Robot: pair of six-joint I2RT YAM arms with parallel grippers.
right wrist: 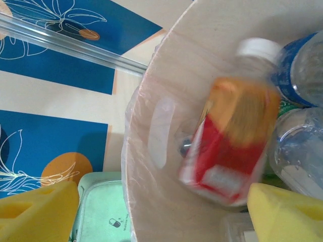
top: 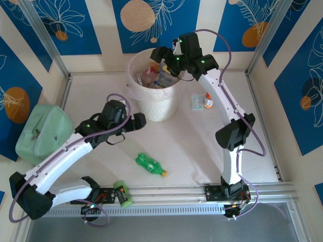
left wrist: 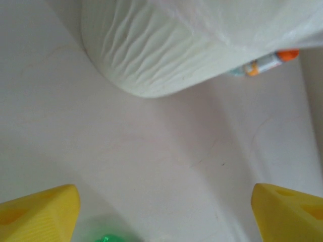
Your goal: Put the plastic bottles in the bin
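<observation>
Fingers [right wrist: 38, 212] of right gripper [top: 164, 59] seen spread over bin [top: 151, 103] — red-labelled bottle [right wrist: 227, 151] blurred inside it, left gripper [left wrist: 161, 214] fingers likewise spread near bin base, green bottle [top: 150, 164] seen lying on table [top: 202, 146].

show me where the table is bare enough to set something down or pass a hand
Bare: the table between the green bottle and the right arm; also the back-left corner between the bin and the green box. Crowded: right of the bin, where a packet and orange-capped bottle lie; the bin itself is packed.
</observation>
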